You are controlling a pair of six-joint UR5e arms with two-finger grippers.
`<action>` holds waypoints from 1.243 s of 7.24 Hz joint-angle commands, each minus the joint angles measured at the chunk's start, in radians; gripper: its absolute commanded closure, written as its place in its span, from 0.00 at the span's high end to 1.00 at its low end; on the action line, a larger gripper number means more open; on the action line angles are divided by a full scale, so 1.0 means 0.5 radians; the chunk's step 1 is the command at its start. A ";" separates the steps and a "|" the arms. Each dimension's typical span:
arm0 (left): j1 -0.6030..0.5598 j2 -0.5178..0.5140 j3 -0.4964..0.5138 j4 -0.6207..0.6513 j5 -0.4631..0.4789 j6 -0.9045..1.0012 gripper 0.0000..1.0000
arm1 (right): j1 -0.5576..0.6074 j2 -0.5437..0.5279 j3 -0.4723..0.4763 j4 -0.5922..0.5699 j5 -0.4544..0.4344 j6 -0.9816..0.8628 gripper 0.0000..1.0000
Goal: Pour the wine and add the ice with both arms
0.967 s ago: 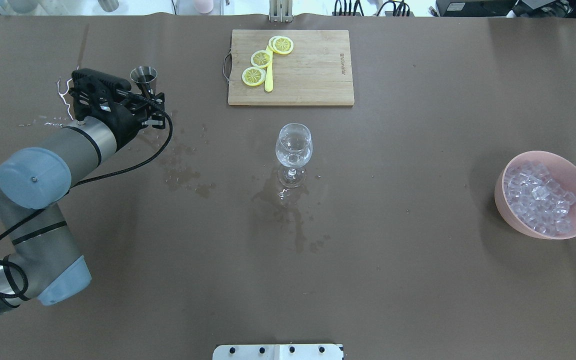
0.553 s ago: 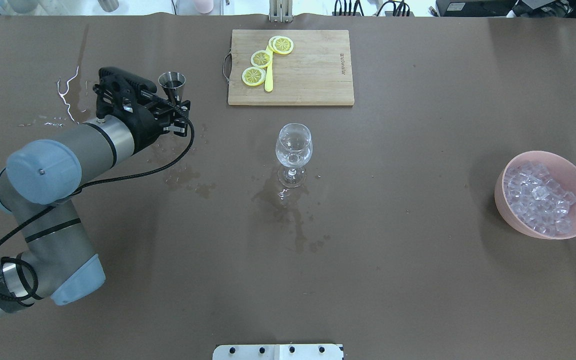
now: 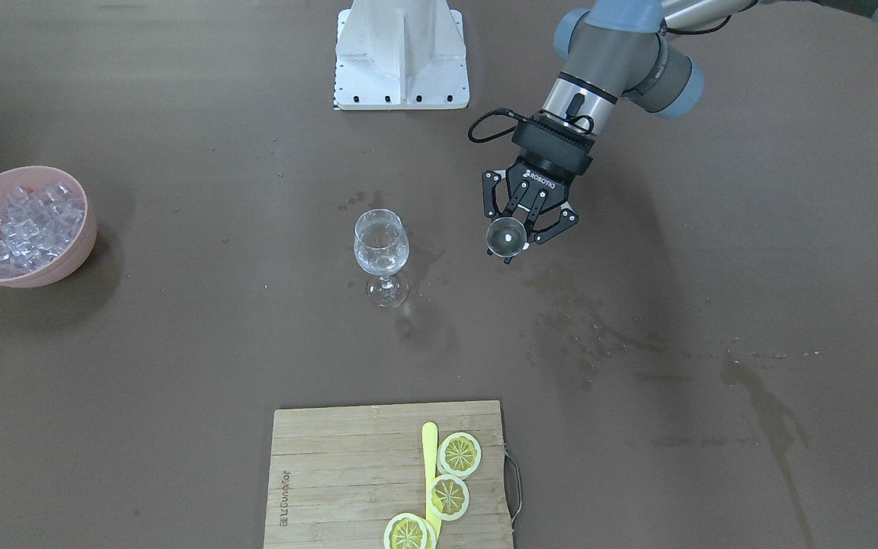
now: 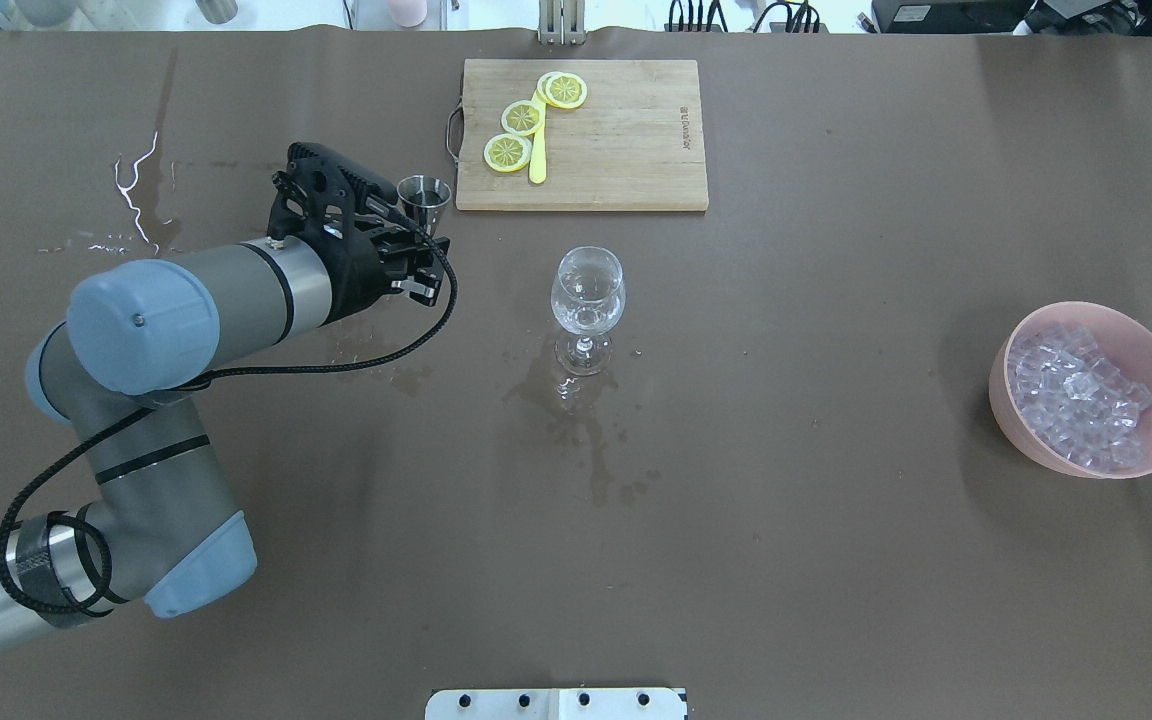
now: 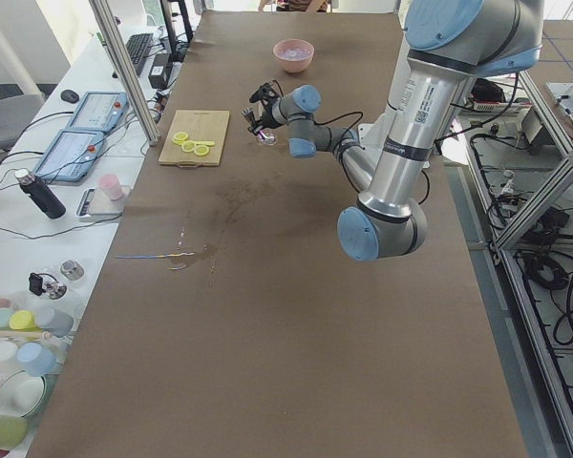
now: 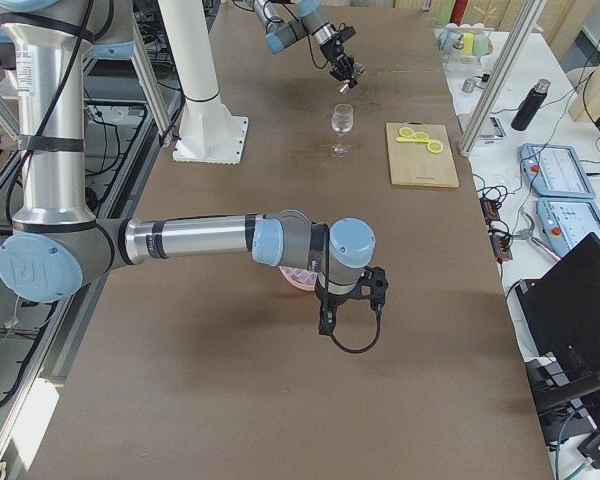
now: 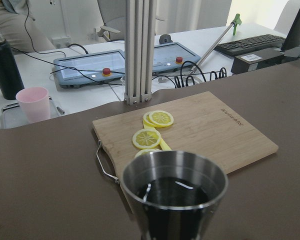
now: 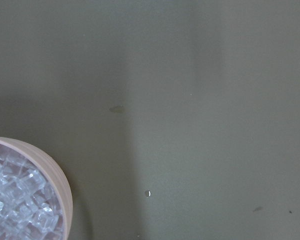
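Brown and stained in places, the counter [image 4: 836,560] carried a glass [image 4: 588,290] at its middle. Near it the left claw [image 3: 524,229] pinched a steel cup [image 3: 505,235], upright and off the counter, with the wine [image 7: 171,192] inside. The ice [image 4: 1076,395] lay heaped in a pink bowl [image 4: 1026,440]. The right claw [image 6: 350,305] hung near it; it was spread wide open.
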 commanded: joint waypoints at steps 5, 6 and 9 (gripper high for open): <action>0.238 -0.244 -0.284 0.788 -0.015 0.320 0.00 | 0.000 0.022 0.000 -0.002 0.056 0.006 1.00; 0.260 -0.260 -0.284 0.831 -0.015 0.321 0.00 | 0.000 0.025 0.000 -0.002 0.059 0.006 1.00; 0.275 -0.462 -0.269 1.205 -0.140 0.330 0.00 | 0.000 0.028 -0.006 -0.002 0.071 0.006 1.00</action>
